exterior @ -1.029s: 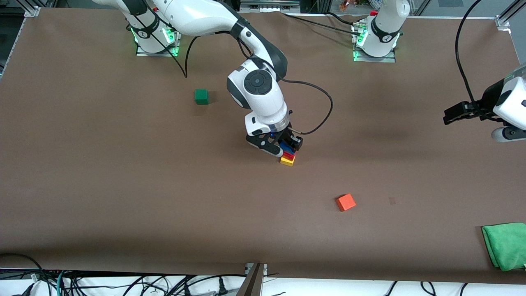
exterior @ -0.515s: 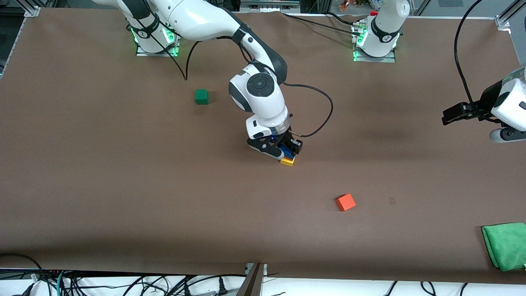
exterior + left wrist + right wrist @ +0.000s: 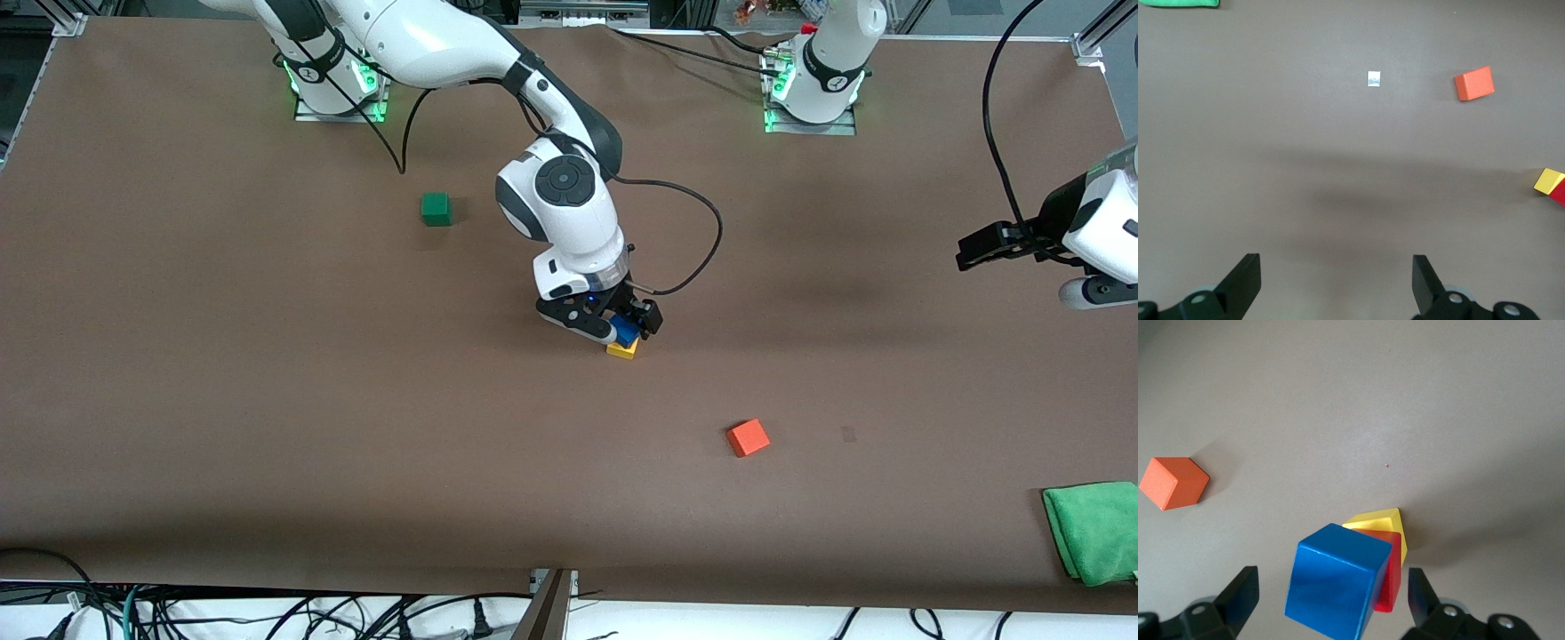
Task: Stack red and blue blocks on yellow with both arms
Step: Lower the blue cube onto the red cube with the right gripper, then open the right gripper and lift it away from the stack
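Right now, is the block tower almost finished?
Nearly. The red block already sits on the yellow block, and the blue block is on top of it. The right gripper has its jaws open around the blue one, so it only needs to lift away. The left gripper waits, open, over bare table.

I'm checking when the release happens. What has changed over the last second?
The right end effector let go of the blue block, leaving it on the red block atop the yellow block; its fingers now stand open on either side of the blue block. The left end effector, orange cube and green cube stayed put.
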Controlling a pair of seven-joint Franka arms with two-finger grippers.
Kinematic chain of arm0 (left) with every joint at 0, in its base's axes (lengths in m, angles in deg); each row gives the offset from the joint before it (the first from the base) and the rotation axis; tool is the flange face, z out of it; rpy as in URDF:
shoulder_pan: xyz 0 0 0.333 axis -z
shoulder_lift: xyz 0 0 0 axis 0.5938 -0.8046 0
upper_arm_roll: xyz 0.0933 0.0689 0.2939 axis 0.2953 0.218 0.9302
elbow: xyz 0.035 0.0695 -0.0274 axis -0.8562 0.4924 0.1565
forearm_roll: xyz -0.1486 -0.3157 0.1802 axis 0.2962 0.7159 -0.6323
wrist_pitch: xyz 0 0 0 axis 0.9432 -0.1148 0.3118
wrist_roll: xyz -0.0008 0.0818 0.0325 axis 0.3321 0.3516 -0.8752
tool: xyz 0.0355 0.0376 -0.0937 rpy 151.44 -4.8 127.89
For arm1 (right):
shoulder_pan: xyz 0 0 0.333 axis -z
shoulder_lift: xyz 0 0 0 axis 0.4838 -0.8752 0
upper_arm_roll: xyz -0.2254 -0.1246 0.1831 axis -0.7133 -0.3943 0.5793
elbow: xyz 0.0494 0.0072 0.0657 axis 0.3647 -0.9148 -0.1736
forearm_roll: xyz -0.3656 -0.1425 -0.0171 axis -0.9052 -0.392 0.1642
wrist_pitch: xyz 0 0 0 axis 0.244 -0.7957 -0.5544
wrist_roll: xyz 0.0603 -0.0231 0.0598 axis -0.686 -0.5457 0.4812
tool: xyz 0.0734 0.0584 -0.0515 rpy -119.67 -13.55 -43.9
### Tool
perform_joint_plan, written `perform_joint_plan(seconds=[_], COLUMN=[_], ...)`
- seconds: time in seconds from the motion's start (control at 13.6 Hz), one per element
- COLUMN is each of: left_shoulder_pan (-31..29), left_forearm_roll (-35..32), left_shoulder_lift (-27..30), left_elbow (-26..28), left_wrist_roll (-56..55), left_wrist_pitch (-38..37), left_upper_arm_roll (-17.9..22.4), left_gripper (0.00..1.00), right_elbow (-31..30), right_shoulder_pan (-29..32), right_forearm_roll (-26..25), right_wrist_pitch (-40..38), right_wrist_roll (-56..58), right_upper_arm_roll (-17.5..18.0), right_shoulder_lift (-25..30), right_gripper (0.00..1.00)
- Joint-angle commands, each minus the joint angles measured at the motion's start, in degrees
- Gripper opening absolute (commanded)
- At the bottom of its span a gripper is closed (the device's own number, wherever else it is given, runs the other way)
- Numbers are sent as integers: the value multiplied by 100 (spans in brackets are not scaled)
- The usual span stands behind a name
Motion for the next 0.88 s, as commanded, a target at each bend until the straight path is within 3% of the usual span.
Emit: perform_joint_plan(seconds=[0.0,0.37,0.81], left_shoulder_pan=[-7,1,1], left_forearm_roll=[92,74,83], left_shoulder_lift=[0,0,0], left_elbow=[-45,-45,-45], left_wrist_roll=[70,79,70], left_wrist_pitch=[40,40,40], left_upper_arm_roll=[11,-6,-6], left_gripper=[100,100,100], right_elbow=[236,149,-993], right_shoulder_pan=[-13,470,1936], right_forearm_roll=[-84,-67,477], right_wrist_pitch=[-194,-1449,-3426], right_wrist_roll=[-51,772,4023], right_upper_arm_roll=[-26,-280,-352], right_shoulder_lift=[-56,900,2596], right_gripper=[99,100,100])
